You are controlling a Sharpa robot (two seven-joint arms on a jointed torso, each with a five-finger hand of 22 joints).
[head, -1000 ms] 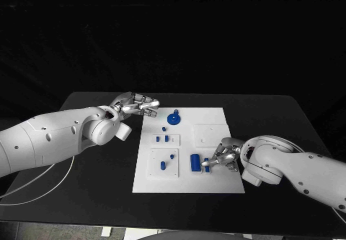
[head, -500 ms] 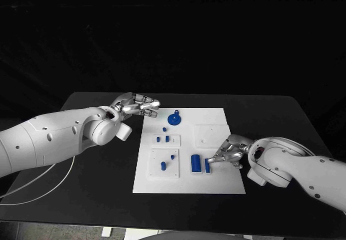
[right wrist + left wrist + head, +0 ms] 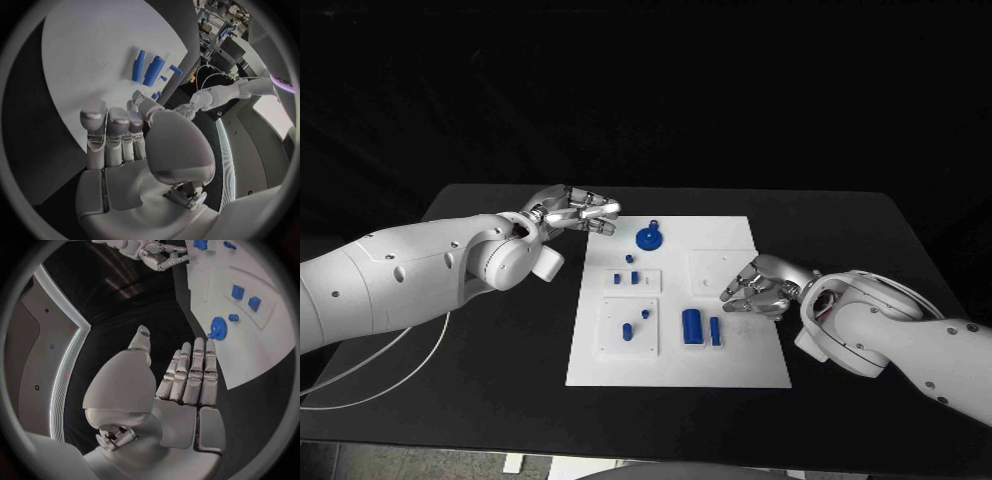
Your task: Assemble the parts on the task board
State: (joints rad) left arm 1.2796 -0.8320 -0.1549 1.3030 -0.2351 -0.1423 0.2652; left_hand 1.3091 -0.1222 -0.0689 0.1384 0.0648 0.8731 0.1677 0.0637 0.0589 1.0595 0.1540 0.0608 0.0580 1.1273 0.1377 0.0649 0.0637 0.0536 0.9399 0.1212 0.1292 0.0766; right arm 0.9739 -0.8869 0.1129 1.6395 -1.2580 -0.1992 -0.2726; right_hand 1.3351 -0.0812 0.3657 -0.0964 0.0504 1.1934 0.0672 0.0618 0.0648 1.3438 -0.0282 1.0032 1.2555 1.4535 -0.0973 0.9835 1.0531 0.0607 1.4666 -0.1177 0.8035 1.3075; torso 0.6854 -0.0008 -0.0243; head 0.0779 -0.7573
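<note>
- Board point(image 3: 733, 350), the white one, is lying flat in the middle of the black counter point(image 3: 488, 340).
- Small blue parts are sitting on the board: a round part with a little loop point(image 3: 649, 238) near the far end, two tiny blocks point(image 3: 627, 277) below it, and two small bits point(image 3: 635, 322) on a raised square.
- A fat blue tube point(image 3: 691, 326) and a thin blue bar point(image 3: 715, 331) are lying side by side near the close end, just apart.
- The right hand point(image 3: 759, 288) is hovering over the right side of the board, near the bar. Its fingers are spread a little and it is holding nothing.
- The left hand point(image 3: 574, 211) is hanging by the far left corner of the board. Its fingers are lying straight, side by side, and it is holding nothing.
</note>
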